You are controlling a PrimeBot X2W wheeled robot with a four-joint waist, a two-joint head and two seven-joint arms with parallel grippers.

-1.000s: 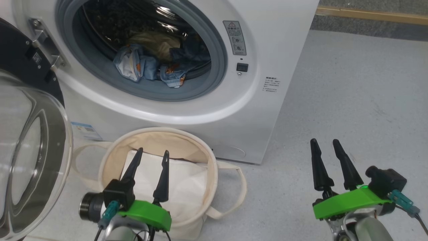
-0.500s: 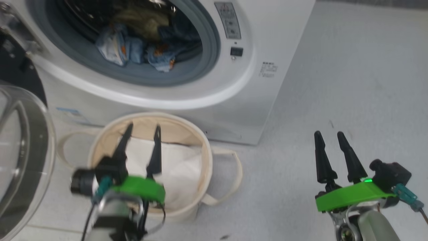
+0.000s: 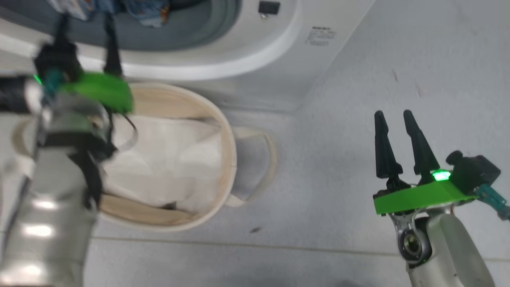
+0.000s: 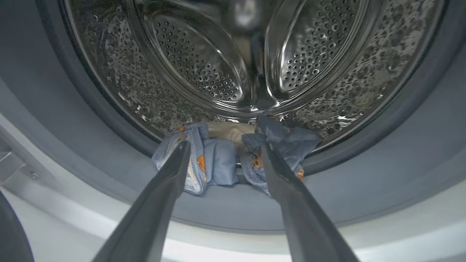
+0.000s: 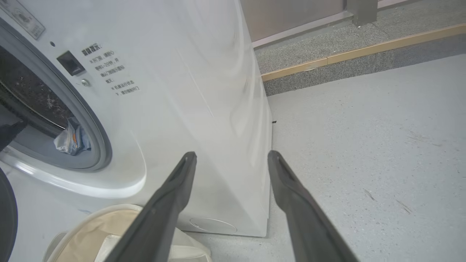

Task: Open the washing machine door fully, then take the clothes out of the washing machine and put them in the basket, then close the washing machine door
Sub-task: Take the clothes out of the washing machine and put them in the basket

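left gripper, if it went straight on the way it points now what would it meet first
Most likely the clothes lying just ahead; the open left gripper aims at them. Depth is unclear: the grey gasket below might come first.

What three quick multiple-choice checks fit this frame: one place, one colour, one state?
1. Where in the drum do the clothes lie?
A. against the back wall
B. low at the front, by the gasket
C. stuck to the top

2. What colour is the sheet in the basket?
A. white
B. blue
C. green

3. How do the jaws of the left gripper stand?
A. shut on cloth
B. shut, empty
C. open, empty

Answers:
1 B: the left wrist view shows the pile at the drum's front lip.
2 A: the head view shows white cloth inside the cream rim.
3 C: the two fingers stand wide apart, gripping nothing.
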